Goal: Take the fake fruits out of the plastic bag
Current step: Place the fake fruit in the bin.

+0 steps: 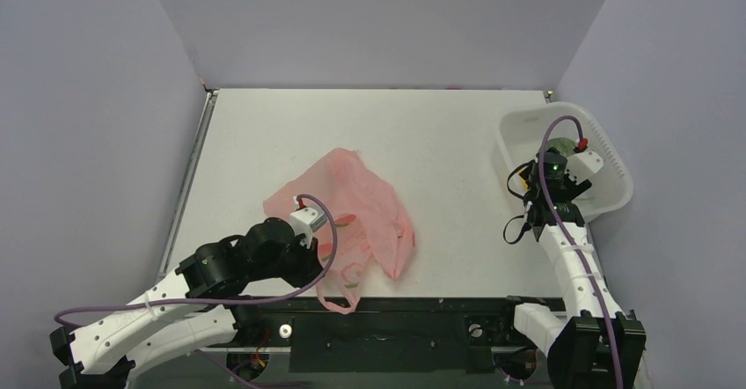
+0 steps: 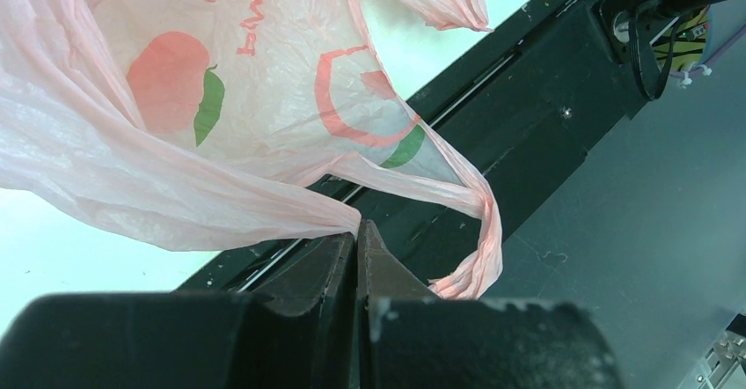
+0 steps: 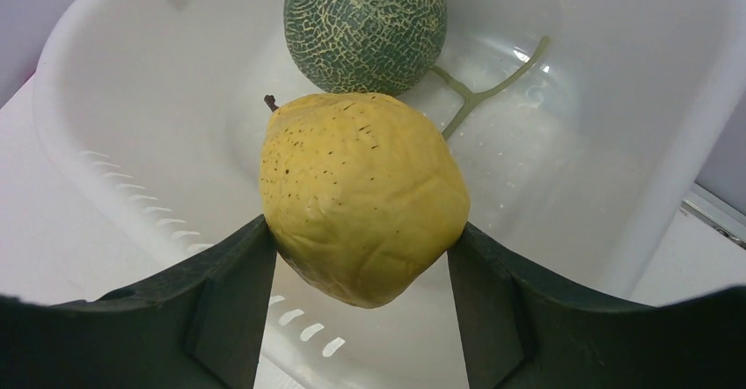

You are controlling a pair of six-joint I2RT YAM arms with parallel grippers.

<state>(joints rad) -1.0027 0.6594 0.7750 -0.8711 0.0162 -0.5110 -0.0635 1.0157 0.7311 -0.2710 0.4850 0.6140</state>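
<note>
The right claw (image 3: 362, 257) grips a yellow fake fruit (image 3: 361, 187), pear-shaped, brown-speckled and wrinkled, its two dark fingers (image 3: 233, 305) pressed against the fruit's left and right sides. The fruit hangs over a white plastic tub (image 3: 106, 151) with a row of slots in its near wall. Inside the tub, beyond the fruit, lies a green netted melon (image 3: 365, 24) with a pale green forked stem (image 3: 479, 94) beside it. The white table (image 3: 26, 257) shows at both lower corners.
</note>
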